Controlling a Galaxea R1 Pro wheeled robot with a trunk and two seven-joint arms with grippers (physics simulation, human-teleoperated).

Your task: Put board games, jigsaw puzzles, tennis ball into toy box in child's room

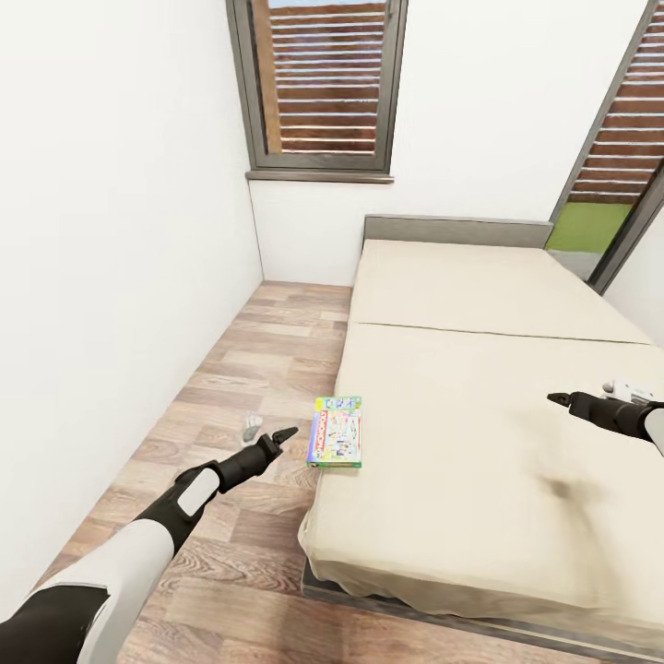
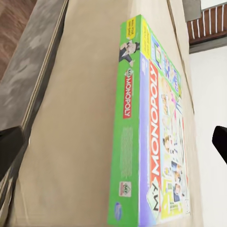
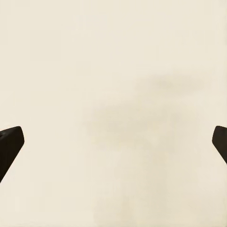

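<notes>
A green-edged board game (image 1: 336, 432) lettered MONOPOLY lies flat at the left edge of the bed (image 1: 480, 304), on the beige mattress. My left gripper (image 1: 284, 432) hovers over the floor just left of that box, open; in the left wrist view the box (image 2: 142, 127) sits between the widely spread fingertips (image 2: 10, 146), apart from them. Further right, my right gripper (image 1: 555, 398) is above bare mattress, open and empty, with fingertips (image 3: 10, 144) at the edges of the right wrist view. The table, toy box, jigsaw puzzles and tennis ball are out of view.
A strip of wood-plank floor (image 1: 249, 369) runs between the white left wall (image 1: 111, 258) and the bed. A grey headboard (image 1: 456, 229) and a shuttered window (image 1: 323, 88) stand at the far end. A second grey-framed opening (image 1: 618, 194) is at the right.
</notes>
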